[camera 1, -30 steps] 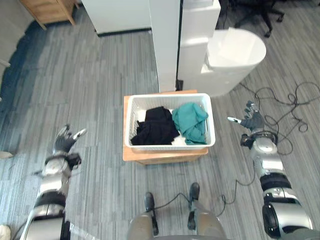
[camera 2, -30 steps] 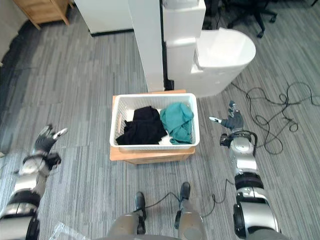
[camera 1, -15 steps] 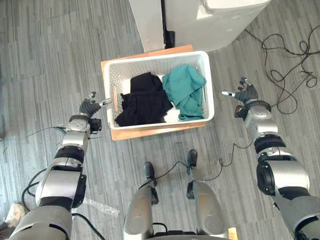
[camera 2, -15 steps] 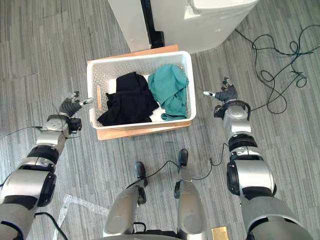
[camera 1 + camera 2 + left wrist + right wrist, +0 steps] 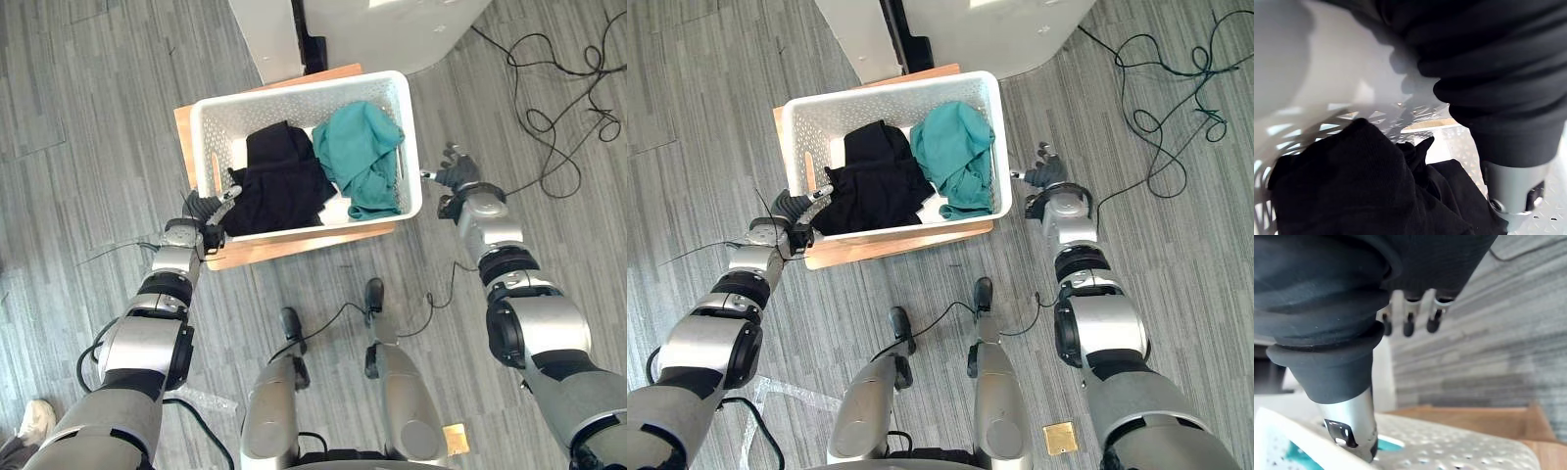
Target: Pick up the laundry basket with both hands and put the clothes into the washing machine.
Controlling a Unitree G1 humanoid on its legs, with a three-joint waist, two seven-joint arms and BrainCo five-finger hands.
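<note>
Silver fingers of L hand [image 5: 209, 209] lie fairly straight and spread, nothing pinched. Fingertips [image 5: 231, 192] reach the basket's 9 o'clock wall near the rim; can't tell if touching. L wrist view looks past the hand, over that wall, onto the black clothes inside. R hand [image 5: 454, 175] sits at the basket's 3 o'clock side. Its fingers [image 5: 1408, 326] are straight in a row, apart from the thumb, holding nothing. One fingertip is just beside the wall, contact unclear.

White basket [image 5: 298, 91], w/ perforated walls, stands upright on a low wooden stand [image 5: 294, 246], btwn the two hands. Inside, black clothes [image 5: 281, 183] are heaped in the 9 o'clock half. Teal garment [image 5: 364, 155] fills the 3 o'clock half, lying up against that wall. The two touch mid-basket, and a bit of white basket bottom shows toward 6 o'clock.

Stand's wood shows as a strip along the 6 o'clock edge & at the 10–11 o'clock corner. Floor [image 5: 88, 137] is a grey plank-pattern covering all round. At 12 o'clock, just behind the stand, is a white upright panel [image 5: 263, 29] w/ a dark gap beside it. Next to that, toward 1 o'clock, is a white appliance [image 5: 392, 27]. Small tan square [image 5: 1058, 437] lies on the floor at 5 o'clock, well apart from the basket.
</note>
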